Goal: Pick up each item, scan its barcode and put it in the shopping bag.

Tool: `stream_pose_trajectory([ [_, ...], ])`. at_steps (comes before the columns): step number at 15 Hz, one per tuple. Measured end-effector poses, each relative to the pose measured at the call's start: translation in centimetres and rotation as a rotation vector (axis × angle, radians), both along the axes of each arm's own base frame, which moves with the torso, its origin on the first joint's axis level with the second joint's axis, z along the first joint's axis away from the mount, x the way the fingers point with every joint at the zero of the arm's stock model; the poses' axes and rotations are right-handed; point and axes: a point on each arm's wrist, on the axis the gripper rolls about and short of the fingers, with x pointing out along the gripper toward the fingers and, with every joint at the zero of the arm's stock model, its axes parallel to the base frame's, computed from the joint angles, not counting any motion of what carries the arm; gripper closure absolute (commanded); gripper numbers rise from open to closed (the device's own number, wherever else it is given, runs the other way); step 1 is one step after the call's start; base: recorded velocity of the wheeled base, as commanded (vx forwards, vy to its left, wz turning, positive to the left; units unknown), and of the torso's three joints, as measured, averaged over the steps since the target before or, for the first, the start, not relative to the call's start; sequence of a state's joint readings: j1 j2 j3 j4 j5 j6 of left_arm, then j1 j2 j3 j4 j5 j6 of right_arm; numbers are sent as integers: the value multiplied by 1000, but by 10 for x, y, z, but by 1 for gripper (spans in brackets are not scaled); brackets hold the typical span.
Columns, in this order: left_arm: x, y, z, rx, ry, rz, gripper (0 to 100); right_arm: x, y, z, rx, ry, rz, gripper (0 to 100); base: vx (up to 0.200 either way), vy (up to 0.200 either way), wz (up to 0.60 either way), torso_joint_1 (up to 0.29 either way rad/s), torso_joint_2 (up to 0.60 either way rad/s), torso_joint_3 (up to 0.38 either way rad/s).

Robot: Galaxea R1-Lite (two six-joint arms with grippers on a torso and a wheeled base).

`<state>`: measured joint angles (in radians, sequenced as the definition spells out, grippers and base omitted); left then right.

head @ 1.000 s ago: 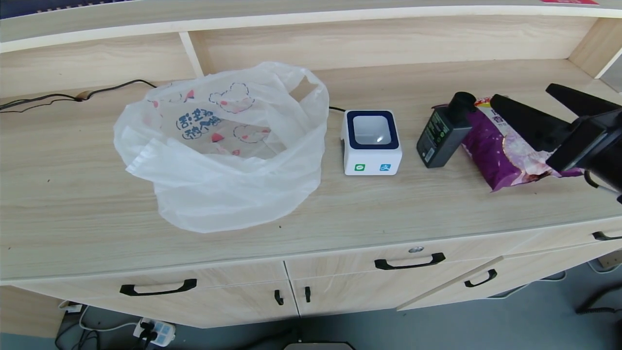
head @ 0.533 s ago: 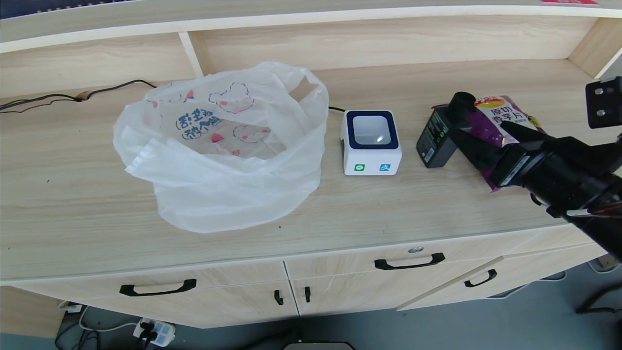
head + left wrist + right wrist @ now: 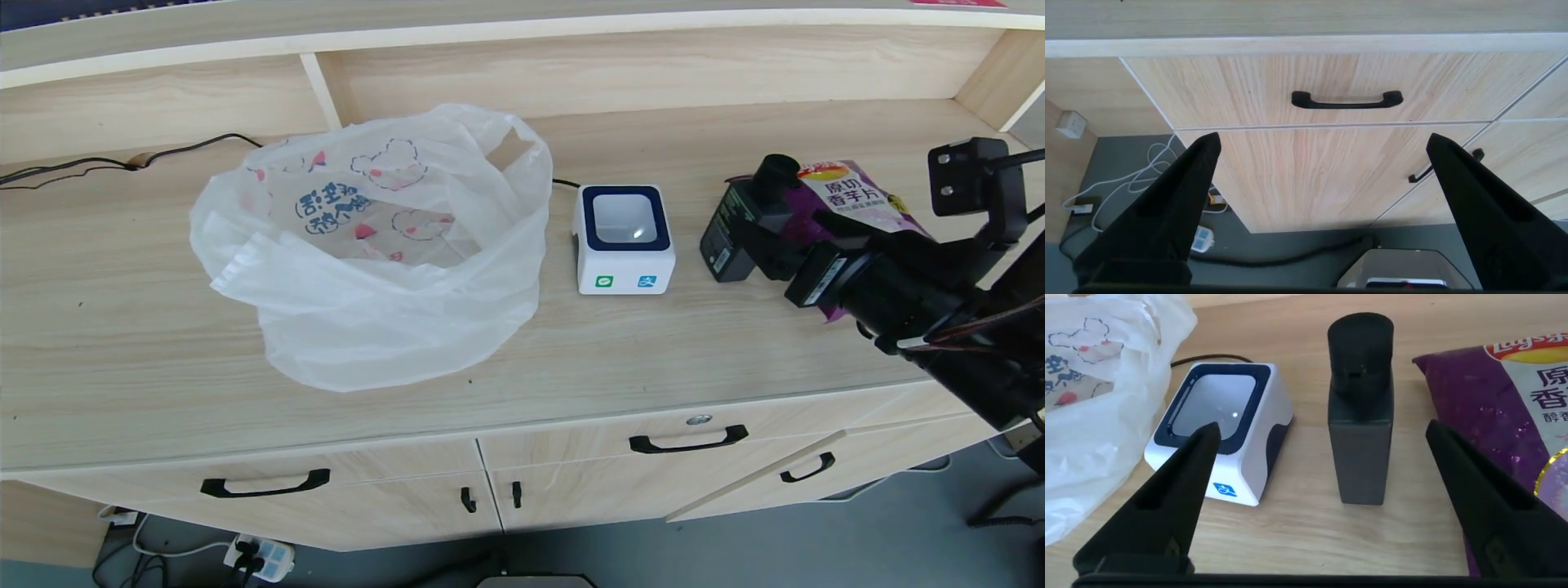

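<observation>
1. My right gripper (image 3: 788, 222): jaws released wide, just before the dark bottle (image 3: 725, 233), right of frame.
2. Purple chip bag (image 3: 857, 200) beside it; shopping bag (image 3: 367, 310) left-centre on desk (image 3: 122, 367).
3. Left gripper (image 3: 1323, 143) jaws released, facing drawers (image 3: 1315, 175).

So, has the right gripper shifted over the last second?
Yes. The right gripper has moved left, closer to the white box scanner, toward the dark rectangular bottle.

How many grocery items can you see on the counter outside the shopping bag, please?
2. A dark bottle sits just right of the scanner; a purple snack bag lies beside it, farther right. The shopping bag may hide more.
</observation>
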<state>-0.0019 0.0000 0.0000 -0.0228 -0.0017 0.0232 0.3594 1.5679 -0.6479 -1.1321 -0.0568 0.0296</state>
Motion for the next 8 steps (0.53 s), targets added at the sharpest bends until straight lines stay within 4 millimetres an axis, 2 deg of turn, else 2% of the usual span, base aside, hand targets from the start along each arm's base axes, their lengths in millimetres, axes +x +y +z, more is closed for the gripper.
stream_pose_trajectory([
  [8,0,0,0,0,0,0,0,36,5,-14,-16,-90,-40,0,0,0,0,0,0,0],
])
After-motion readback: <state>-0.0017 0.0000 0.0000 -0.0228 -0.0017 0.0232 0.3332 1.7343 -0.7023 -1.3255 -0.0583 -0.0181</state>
